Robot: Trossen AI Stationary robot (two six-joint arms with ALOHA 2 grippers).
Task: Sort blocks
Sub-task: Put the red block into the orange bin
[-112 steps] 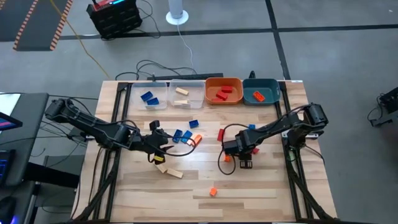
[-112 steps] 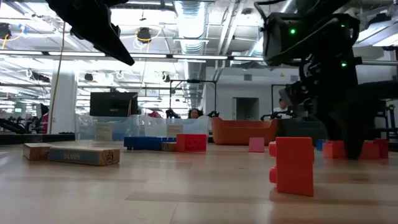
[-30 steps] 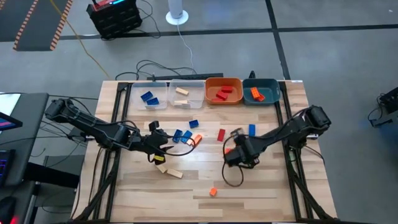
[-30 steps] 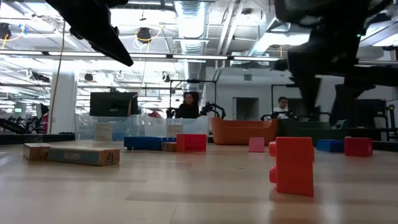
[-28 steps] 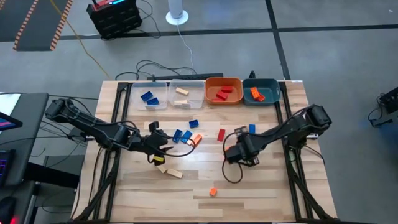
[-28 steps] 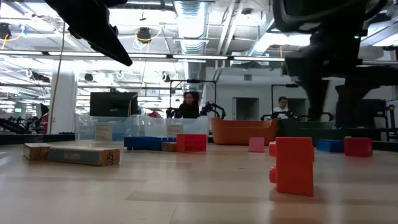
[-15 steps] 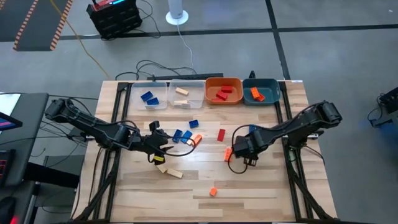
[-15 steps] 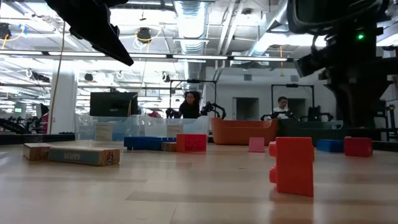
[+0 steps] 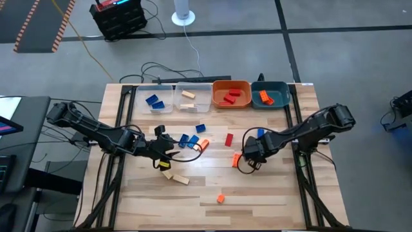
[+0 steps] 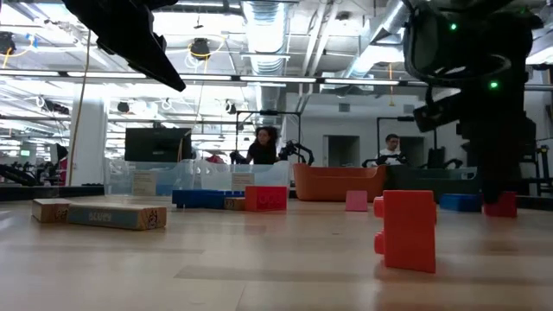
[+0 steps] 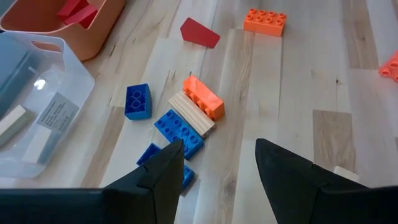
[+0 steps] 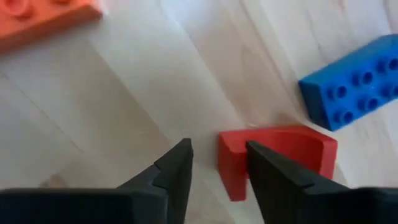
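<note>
Loose blocks lie flat mid-table: a blue, tan and orange cluster (image 9: 193,141), a red one (image 9: 228,139), an orange one (image 9: 236,158), a blue one (image 9: 261,133), tan ones (image 9: 175,176) and a small orange one (image 9: 221,198). My right gripper (image 12: 217,152) is open and low at the table, its fingers on either side of one end of a red arch block (image 12: 280,155) that also shows in the low view (image 10: 503,205). My left gripper (image 11: 217,155) hangs open above the table (image 9: 168,149), near the cluster (image 11: 186,121). My right gripper comes from above, pointing down, with its fingers astride the end (image 12: 227,168) of the red arch block, which lies on the table. I cannot tell whether they touch it.
Along the far edge stand two clear bins (image 9: 154,98) (image 9: 193,96), an orange bin (image 9: 232,93) and a teal bin (image 9: 270,93), each holding blocks. A blue block (image 12: 354,90) lies close beside the red arch. Bare wood (image 9: 270,193) lies toward the near edge.
My right gripper has moved a little toward the table's right edge and come down to the table beside the red arch block, uncovering the orange block next to it. An orange block has moved into the teal bin.
</note>
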